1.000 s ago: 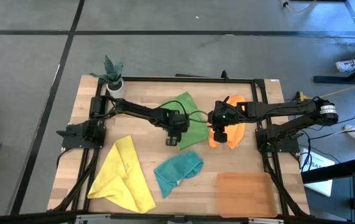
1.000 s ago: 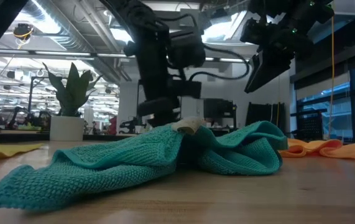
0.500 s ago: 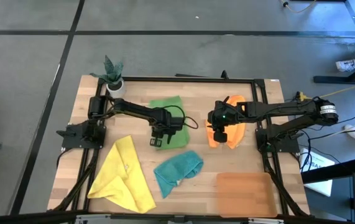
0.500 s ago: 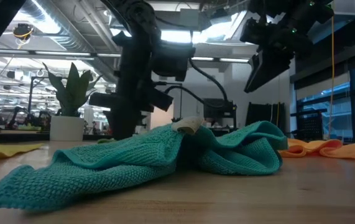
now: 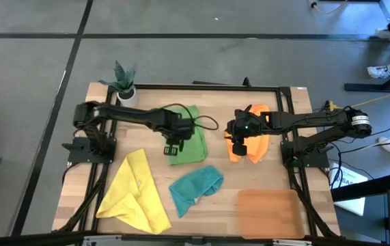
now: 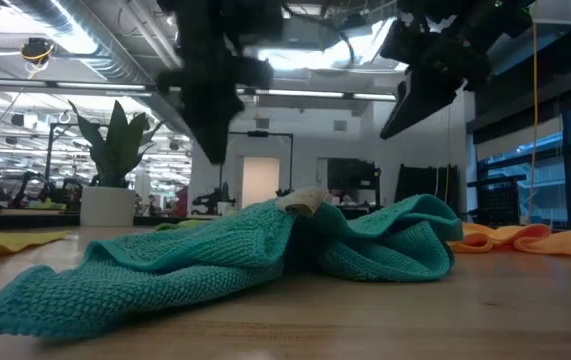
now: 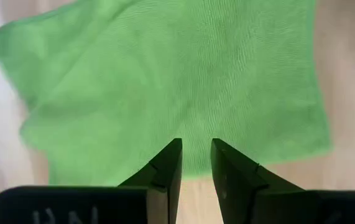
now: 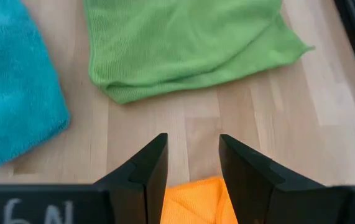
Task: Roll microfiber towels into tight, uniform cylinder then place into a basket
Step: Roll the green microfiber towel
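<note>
Overhead and level views of a wooden surface (image 5: 154, 109) carrying four microfiber towels and a basket. The green towel (image 5: 189, 137) lies spread flat near the middle, toward the far edge. The left gripper (image 5: 172, 148) hangs well above the green towel's near-left part, fingers (image 7: 168, 171) slightly parted with a narrow gap between them and nothing held; the cloth lies flat below them. The orange towel (image 5: 257, 140) lies crumpled to the right of the green one, apart from it. The right gripper (image 5: 238, 149) hovers over the orange towel's left edge, fingers (image 8: 149, 165) parted and empty, with bare wood and the orange cloth's edge visible between them. The teal towel (image 5: 195, 186) sits bunched near the front centre, in the foreground of the level view (image 6: 225, 250). The yellow towel (image 5: 136, 191) lies loosely folded at the front left. The basket (image 5: 268, 212), a shallow translucent orange-brown tray, rests at the front right corner, well apart from all four towels, none of which is rolled. A small white plant pot (image 5: 125, 91) stands at the far left corner
</note>
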`<state>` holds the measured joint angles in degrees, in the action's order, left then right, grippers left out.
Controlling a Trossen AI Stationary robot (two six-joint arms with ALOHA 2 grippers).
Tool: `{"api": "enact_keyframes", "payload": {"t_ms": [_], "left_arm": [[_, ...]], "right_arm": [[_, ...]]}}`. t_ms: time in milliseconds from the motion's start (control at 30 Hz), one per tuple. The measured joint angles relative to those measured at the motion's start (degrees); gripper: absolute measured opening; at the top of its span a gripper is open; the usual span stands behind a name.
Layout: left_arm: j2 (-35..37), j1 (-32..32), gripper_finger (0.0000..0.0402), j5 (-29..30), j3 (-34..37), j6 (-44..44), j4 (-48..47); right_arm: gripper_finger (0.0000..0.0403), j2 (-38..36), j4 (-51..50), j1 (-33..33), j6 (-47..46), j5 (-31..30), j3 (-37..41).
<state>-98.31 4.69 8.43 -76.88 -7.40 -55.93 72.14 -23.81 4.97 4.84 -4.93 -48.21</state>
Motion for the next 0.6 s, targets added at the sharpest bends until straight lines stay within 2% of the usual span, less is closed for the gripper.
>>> {"api": "enact_keyframes", "payload": {"t_ms": [100, 233, 333, 467, 600], "left_arm": [[4.04, -0.3, 0.0078, 0.04, 0.0, 2.97, -1.92], [8.69, -2.04, 0.0078, 2.27, -0.04, 6.35, -3.7], [11.51, -3.95, 0.0078, 4.35, -0.06, 8.98, -5.33], [14.3, -6.6, 0.0078, 4.59, -0.07, 12.42, -5.96], [15.25, -9.0, 0.0078, 5.21, -0.09, 13.47, -6.07]], "right_arm": [[0.0145, 0.25, 2.71, 0.0, 1.32, 0.05, 0.0], [0.0145, 2.12, 11.8, 0.73, 2.3, 0.5, -0.03], [0.0145, 5.13, 17.78, 2.41, 2.49, 4.18, -0.08], [0.0145, 11.11, 18.96, 5.62, 0.22, 9.25, -3.07], [0.0145, 18.65, 17.19, 8.6, -0.07, 9.61, -8.98]]}}
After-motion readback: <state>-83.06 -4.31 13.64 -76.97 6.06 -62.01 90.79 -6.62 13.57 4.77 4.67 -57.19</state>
